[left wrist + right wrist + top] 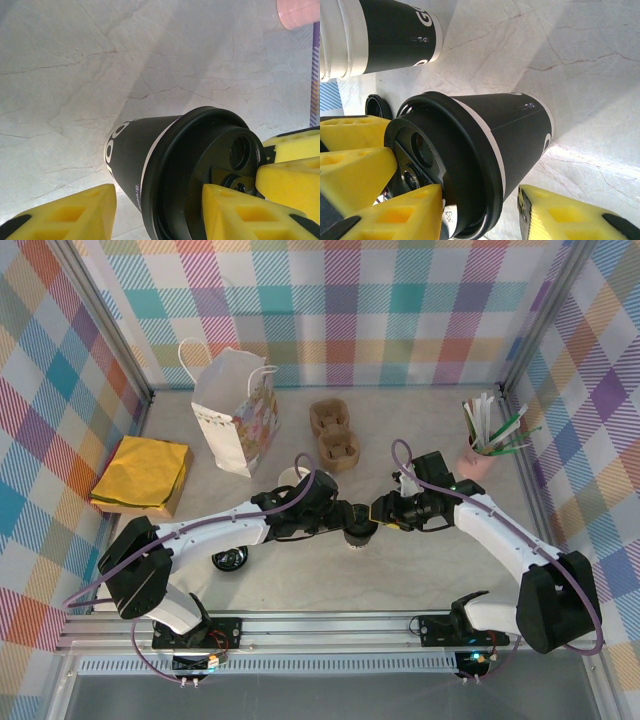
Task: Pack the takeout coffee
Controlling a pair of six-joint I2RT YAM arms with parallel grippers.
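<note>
The takeout coffee (360, 533), a paper cup with a black band and a black lid, stands upright on the table between both arms. In the left wrist view my left gripper (159, 196) is open around the cup (145, 160): one finger lies over the lid, the other stands clear of the wall. From the right, my right gripper (480, 200) is open the same way around the cup (515, 140), with a gap at its outer finger. In the top view the left gripper (346, 513) and the right gripper (384, 512) meet over the lid.
A patterned paper bag (235, 420) stands at the back left, with a brown cup carrier (335, 435) beside it. An open white cup (293, 478) is just behind the left arm. A loose black lid (229, 560), a yellow packet (143, 475) and a pink holder (480, 455) lie around.
</note>
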